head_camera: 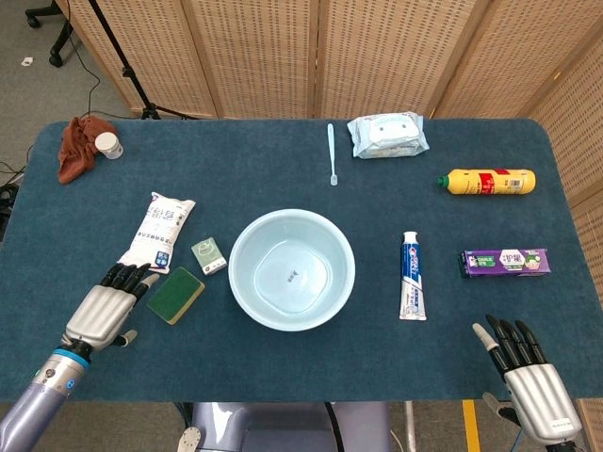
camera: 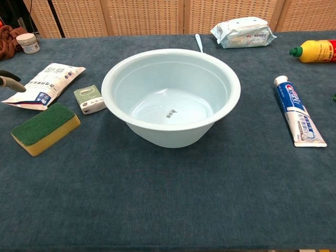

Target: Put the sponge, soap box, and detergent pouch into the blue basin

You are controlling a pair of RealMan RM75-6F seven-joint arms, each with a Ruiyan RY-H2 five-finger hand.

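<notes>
Blue felt table point(head_camera: 283, 367), head view: carries the pale blue basin point(head_camera: 243, 287) at centre, nothing in it yet.
Task items, head view: the sponge point(head_camera: 176, 294), soap box point(head_camera: 209, 254) and detergent pouch point(head_camera: 157, 231) lie clustered just left of the basin, all on the table and outside it.
Left hand, head view: the left hand point(head_camera: 105, 306) hangs just left of the sponge, palm down, fingers point(head_camera: 125, 276) extended and slightly apart, tips near the pouch's lower corner; it holds nothing.
Right hand, head view: the right hand point(head_camera: 528, 375) hovers at the near right edge, fingers spread, nothing held, well apart from all task items.
Risk, head view: the sponge lies close beside the pouch and soap box, so a wide approach could nudge a neighbour instead of closing on one item.
Bystanders, head view: the toothpaste tube point(head_camera: 412, 275) lies right of the basin, not part of the task.
Left hand, chest view: only a fingertip of the left hand point(camera: 10, 82) enters at the left edge, over the pouch point(camera: 44, 84); its spread cannot be told here.
Risk, chest view: the basin wall point(camera: 168, 128) stands high beside the low soap box point(camera: 89, 99); a low carry of the sponge point(camera: 44, 127) could strike the rim and shift the basin.
</notes>
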